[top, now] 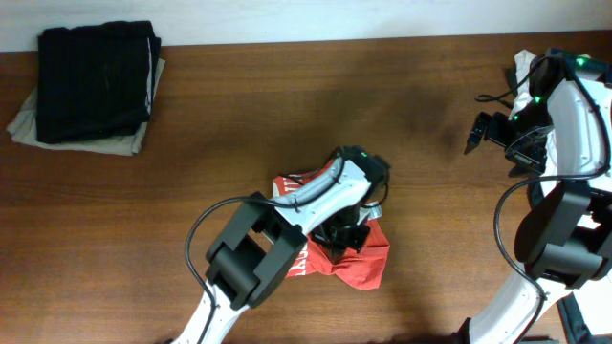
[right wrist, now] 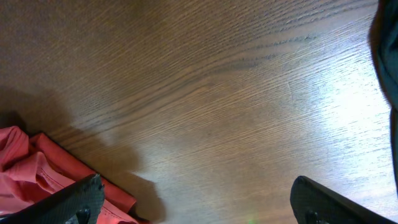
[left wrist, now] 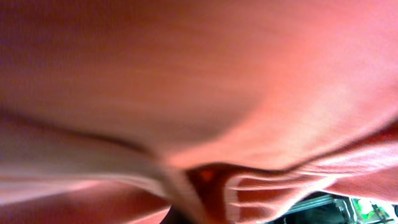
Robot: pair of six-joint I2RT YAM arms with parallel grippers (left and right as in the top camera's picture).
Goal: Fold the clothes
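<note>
Crumpled red-orange T-shirt point(top: 371, 266), white lettering point(top: 290, 182) unreadable, left hand point(top: 346, 235) pinching it

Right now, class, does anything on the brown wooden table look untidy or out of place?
Yes: the red-orange T-shirt lies in a crumpled heap mid-table, with the left gripper shut on it, while the black and beige folded clothes sit stacked neatly at the far-left corner.

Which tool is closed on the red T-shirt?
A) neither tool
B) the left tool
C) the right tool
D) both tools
B: the left tool is shut in the bunched red T-shirt, whose cloth fills its camera; the right tool stands open above the wooden table.
</note>
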